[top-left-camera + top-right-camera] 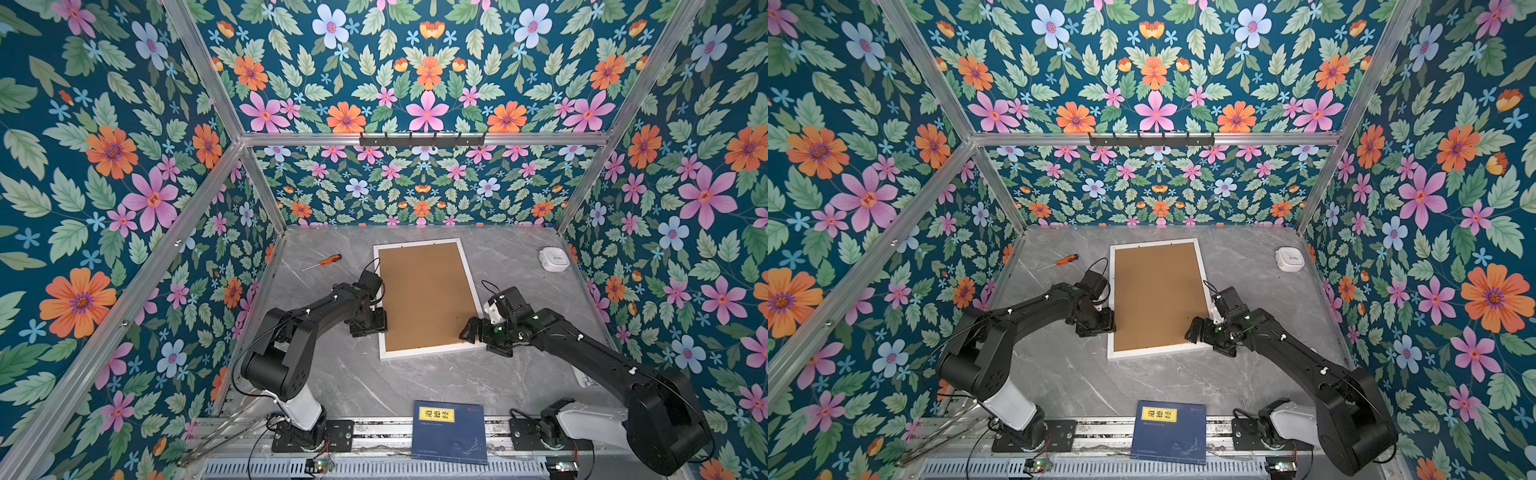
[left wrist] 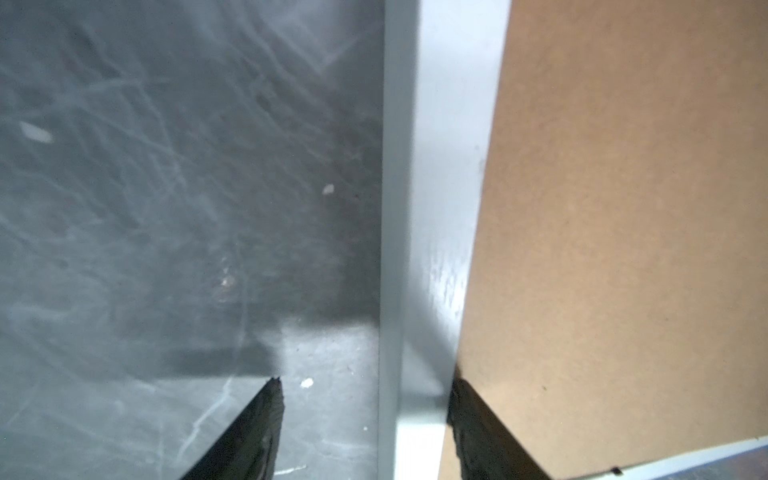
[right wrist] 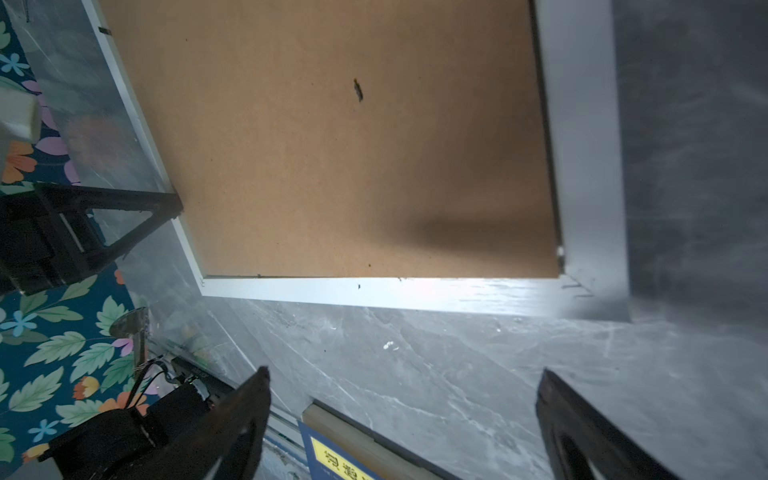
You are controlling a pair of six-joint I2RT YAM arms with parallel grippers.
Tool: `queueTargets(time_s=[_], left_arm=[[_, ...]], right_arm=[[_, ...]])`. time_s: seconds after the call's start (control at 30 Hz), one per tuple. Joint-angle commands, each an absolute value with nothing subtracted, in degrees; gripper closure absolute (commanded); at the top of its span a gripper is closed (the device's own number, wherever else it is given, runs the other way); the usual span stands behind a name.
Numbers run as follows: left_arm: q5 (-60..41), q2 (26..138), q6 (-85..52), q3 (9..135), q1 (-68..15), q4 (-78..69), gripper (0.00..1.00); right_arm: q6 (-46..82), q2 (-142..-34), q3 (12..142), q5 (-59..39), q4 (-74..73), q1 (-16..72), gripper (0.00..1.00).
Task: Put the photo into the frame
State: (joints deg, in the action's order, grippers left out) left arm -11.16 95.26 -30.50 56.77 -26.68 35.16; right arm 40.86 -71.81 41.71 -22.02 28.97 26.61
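The white frame (image 1: pixel 432 353) (image 1: pixel 1158 353) lies face down mid-table with a brown backing board (image 1: pixel 424 299) (image 1: pixel 1158 299) filling it. The photo is hidden. My left gripper (image 1: pixel 368 328) (image 1: pixel 1094 326) is open and straddles the frame's left rail (image 2: pixel 428 208): one finger (image 2: pixel 266 415) stands on the table apart from the rail, the other (image 2: pixel 478 424) on the board's edge. My right gripper (image 1: pixel 478 338) (image 1: pixel 1208 338) hangs wide open at the frame's near right corner (image 3: pixel 582 286), with only bare table between its fingers (image 3: pixel 249 415).
A dark blue book (image 1: pixel 451 432) (image 1: pixel 1169 432) with a yellow label lies at the table's front edge. An orange screwdriver (image 1: pixel 328 261) (image 1: pixel 1065 260) is at the back left, a white round device (image 1: pixel 552 258) (image 1: pixel 1289 258) at the back right. Flowered walls enclose the grey table (image 1: pixel 415 386).
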Motion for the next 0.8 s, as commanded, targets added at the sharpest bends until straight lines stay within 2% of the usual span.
queueTargets(time_s=[0.0, 0.77], left_arm=[[-8.35, 95.19, -31.11, 56.86, -26.72, 34.18, 0.34], [-7.91, 92.64, -30.62, 55.02, -26.72, 33.57, 0.38]], right_arm=[[45.71, -74.27, 42.31, -25.02, 23.8, 27.65, 0.01], [52.13, -84.81, 45.15, -19.87, 17.69, 28.39, 0.02]])
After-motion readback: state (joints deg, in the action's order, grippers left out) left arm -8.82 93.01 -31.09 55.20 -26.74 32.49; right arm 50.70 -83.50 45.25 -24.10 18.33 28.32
